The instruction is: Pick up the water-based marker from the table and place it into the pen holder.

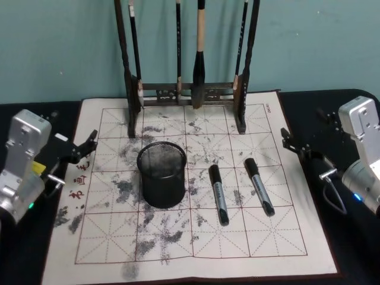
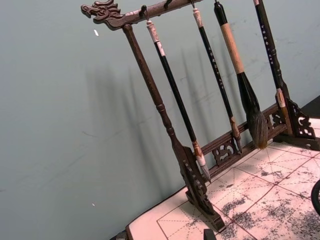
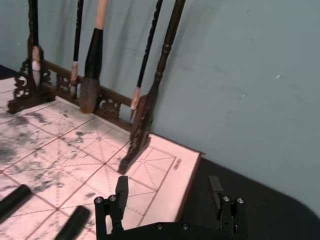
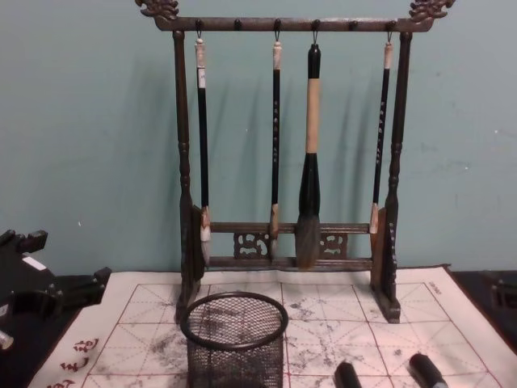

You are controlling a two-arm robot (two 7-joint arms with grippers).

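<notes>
Two markers lay flat right of the pen holder point(image 1: 161, 173), the nearer marker point(image 1: 218, 193) and the farther marker point(image 1: 259, 185). Right hand point(image 1: 291, 142) spread, empty, right of them; left hand point(image 1: 85, 148) spread, left of the holder. Risk: the pair look alike and lie close, so a descent might nudge one or take the wrong one.

My left gripper point(image 1: 89, 147) and right gripper point(image 3: 170, 184) are black; small silver screws dot the right one. Behind them sit silver-grey housings, with a green light at the left one's six o'clock.
</notes>
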